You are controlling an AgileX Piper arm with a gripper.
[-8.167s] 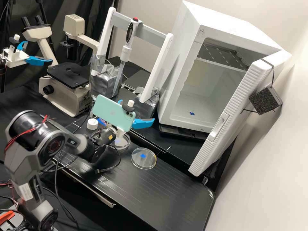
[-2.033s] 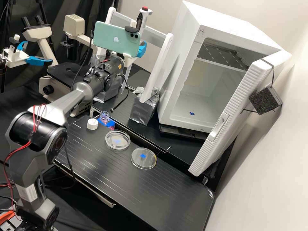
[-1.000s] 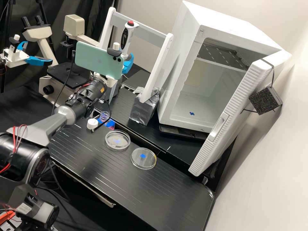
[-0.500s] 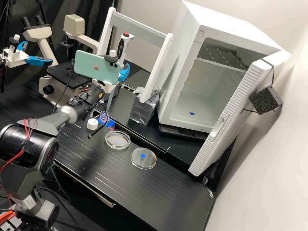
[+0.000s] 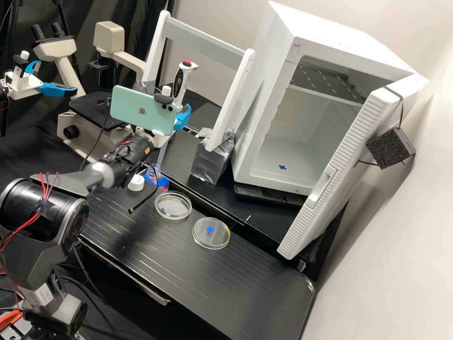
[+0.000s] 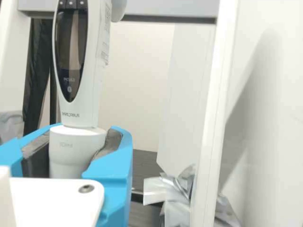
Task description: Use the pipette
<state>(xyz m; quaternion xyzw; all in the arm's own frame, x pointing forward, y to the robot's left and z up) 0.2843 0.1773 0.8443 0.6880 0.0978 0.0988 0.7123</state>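
In the high view my gripper (image 5: 178, 118) is shut on the white pipette (image 5: 185, 78), which has a red top button and stands roughly upright, away from the rack's bar. Its clear tip reaches down to the small open bottle (image 5: 153, 173) with pink liquid; whether it is inside the mouth I cannot tell. The wrist view gives the gripper (image 6: 78, 153) with both blue fingers around the collar of the pipette (image 6: 78, 90), its dark display facing the camera. Two clear petri dishes, one (image 5: 173, 206) nearer the bottle and another (image 5: 211, 233), lie on the black bench.
A white screw cap (image 5: 136, 182) sits beside the bottle. Behind is the white rack (image 5: 203, 38) with foil-wrapped feet. The microscope (image 5: 96, 111) stands at the left, the open white incubator (image 5: 330, 42) at the right. A second arm's gripper (image 5: 54, 89) is at the far left.
The gripper first rose from over the dishes to the rack and took hold of the pipette there. Since then the pipette has come away from the bar and been lowered toward the bottle.
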